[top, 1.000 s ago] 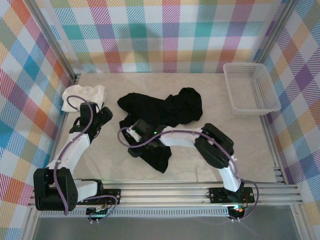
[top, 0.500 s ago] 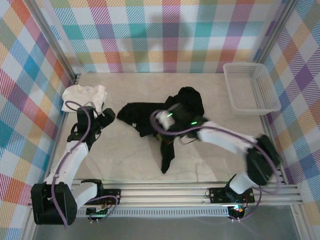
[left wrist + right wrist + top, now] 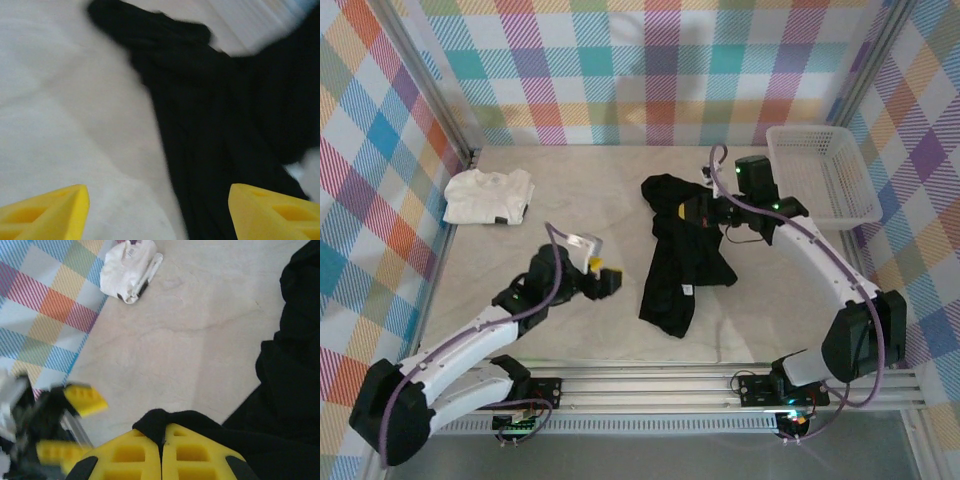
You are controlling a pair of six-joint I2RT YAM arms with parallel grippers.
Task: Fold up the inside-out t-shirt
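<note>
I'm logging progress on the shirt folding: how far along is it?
Done: nothing folded yet; the black t-shirt lies bunched, not spread. In hand: the right gripper has its jaws shut on a pinch of its cloth; the left gripper hovers open beside it. Left: spreading it flat and every fold.

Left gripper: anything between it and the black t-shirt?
Nothing visible. The left gripper, jaws open, faces the black t-shirt across bare table; the white t-shirt lies off in the far left corner. The right gripper is shut on the shirt's cloth.
</note>
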